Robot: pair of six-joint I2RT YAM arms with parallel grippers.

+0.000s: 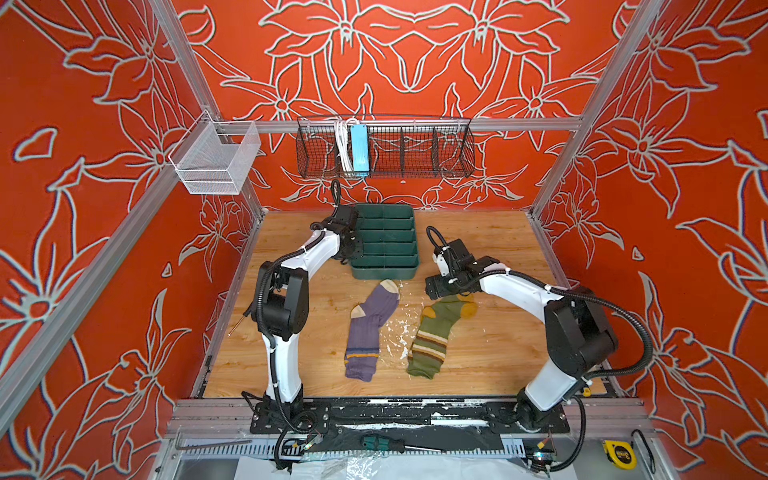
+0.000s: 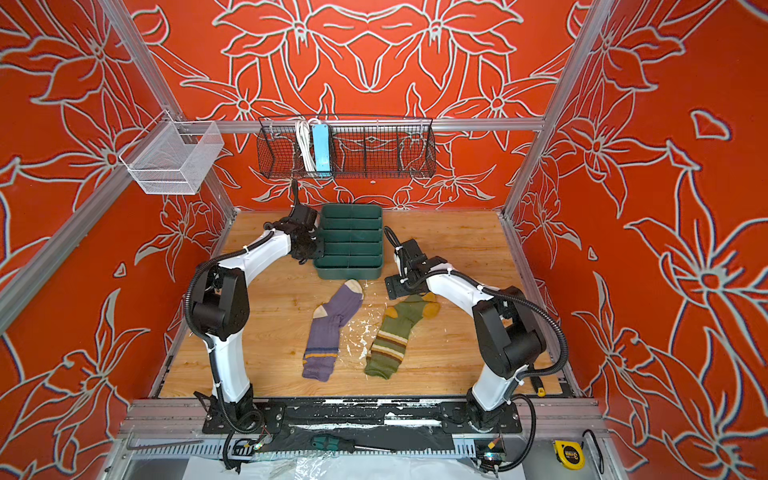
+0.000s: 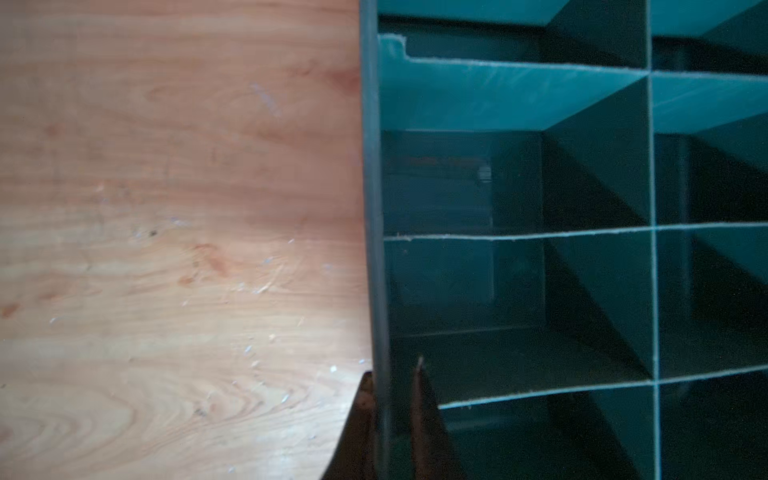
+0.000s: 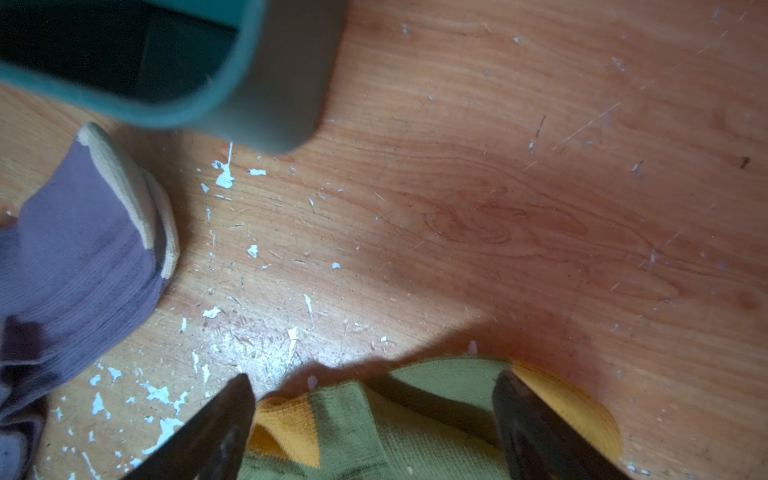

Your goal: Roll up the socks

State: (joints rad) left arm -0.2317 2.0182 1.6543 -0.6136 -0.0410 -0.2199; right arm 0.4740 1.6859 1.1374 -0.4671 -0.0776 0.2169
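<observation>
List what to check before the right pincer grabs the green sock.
1. The right pincer is open: ok.
2. It hangs over the foot of the olive green ribbed sock with mustard toe: ok.
3. The purple ribbed sock with cream toe lies apart from it: ok.
4. The left pincer is free to help: not ok, shut on the wall of the dark green divided plastic tray.
5. Right fingertips touching fabric: cannot tell.

Site type: robotics test cell in lab. Evidence: aluminium extrusion frame (image 1: 523,124) enclosing printed red floral backdrop panels (image 1: 415,54); black wire basket (image 1: 415,158) hung on frame; left arm (image 1: 286,299) and right arm (image 1: 577,328) mounted on black base plate (image 1: 415,415) at edge of scuffed, paint-flecked wooden bench top (image 1: 490,241); screwdriver (image 1: 380,444), hex key (image 1: 208,444), tape measure (image 1: 619,455) lying in front of base plate
</observation>
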